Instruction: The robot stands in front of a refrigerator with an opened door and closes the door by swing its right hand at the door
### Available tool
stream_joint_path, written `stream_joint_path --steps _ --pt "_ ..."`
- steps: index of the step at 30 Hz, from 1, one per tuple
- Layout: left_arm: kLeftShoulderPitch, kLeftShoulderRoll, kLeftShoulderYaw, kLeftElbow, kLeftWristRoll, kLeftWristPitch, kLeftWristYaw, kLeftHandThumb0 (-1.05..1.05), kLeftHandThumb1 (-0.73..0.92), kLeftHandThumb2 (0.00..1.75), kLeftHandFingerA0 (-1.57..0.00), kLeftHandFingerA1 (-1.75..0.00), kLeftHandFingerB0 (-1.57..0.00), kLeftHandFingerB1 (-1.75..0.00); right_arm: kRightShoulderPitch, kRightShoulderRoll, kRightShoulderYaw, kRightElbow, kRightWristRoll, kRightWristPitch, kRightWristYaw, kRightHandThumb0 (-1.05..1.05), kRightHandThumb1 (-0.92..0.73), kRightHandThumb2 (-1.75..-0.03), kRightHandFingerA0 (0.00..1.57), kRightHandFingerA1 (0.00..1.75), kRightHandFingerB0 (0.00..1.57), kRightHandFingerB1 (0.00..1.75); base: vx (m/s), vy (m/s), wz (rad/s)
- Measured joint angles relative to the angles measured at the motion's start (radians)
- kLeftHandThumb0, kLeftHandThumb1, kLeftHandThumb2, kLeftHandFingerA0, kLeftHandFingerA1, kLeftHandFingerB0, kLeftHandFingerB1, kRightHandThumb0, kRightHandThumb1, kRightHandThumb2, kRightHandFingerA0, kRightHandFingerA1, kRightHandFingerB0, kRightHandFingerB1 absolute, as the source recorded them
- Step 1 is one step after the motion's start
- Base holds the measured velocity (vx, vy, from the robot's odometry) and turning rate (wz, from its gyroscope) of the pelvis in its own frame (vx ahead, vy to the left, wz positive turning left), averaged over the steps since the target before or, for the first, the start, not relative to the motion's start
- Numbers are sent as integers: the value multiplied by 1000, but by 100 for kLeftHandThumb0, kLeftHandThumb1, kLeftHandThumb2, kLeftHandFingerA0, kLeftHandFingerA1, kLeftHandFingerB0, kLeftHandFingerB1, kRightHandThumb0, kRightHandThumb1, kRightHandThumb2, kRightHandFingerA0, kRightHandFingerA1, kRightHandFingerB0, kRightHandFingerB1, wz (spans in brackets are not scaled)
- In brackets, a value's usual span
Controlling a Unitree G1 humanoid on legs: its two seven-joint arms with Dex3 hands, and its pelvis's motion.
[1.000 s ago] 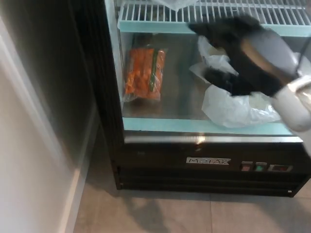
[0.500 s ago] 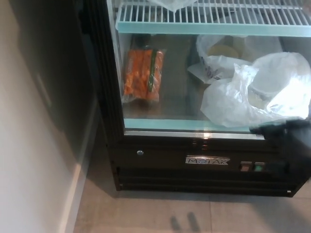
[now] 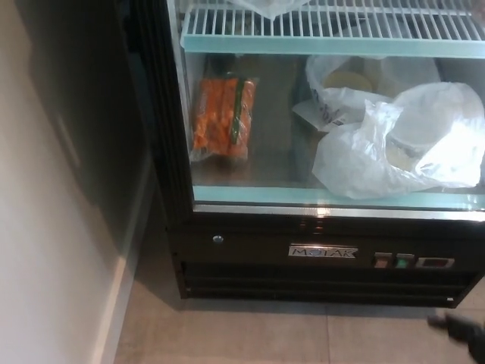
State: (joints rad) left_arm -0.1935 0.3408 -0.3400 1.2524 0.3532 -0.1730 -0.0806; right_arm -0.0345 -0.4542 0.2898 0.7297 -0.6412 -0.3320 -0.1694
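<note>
The black refrigerator (image 3: 318, 254) fills the upper right of the head view, with its black left frame (image 3: 155, 114) standing upright. Through its front I see the lit inside; I cannot tell whether a glass door lies across it. Only a dark, blurred bit of my right hand (image 3: 461, 331) shows, low in the bottom right corner, below the refrigerator's base and apart from it. My left hand is out of the picture.
Inside, a bag of carrots (image 3: 223, 114) leans at the left, white plastic bags (image 3: 402, 144) lie at the right, and a wire shelf (image 3: 326, 26) runs above. A pale wall (image 3: 45, 250) stands close on the left. Grey floor tiles (image 3: 250, 337) lie below.
My right hand and forearm, which were up in front of the shelf a second ago, have dropped down past the refrigerator's base to the bottom right corner. The camera shifted slightly.
</note>
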Motion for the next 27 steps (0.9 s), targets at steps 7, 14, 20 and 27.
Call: stream_joint_path --steps 7,14,20,27 --pt "10 5 12 0 -4 -1 -4 -54 63 80 -31 -43 -19 -38 -1 71 -16 285 32 1 -18 -52 -77 -63 25 30 30 31 0 0 0" --pt "28 11 32 1 -6 -1 -7 -47 74 63 -32 -33 -25 -29 -21 92 -79 483 89 40 -17 -54 -59 -92 33 50 21 43 0 0 0" --pt "31 11 40 1 -6 -1 -7 -47 73 62 -34 -34 -26 -30 -60 92 -105 563 121 109 9 -51 -71 -63 50 37 41 34 0 0 0" --pt "11 11 50 1 -6 -1 -11 -53 64 77 -29 -41 -21 -38 -115 92 -92 600 132 195 65 -52 -61 -96 40 54 28 48 0 0 0"
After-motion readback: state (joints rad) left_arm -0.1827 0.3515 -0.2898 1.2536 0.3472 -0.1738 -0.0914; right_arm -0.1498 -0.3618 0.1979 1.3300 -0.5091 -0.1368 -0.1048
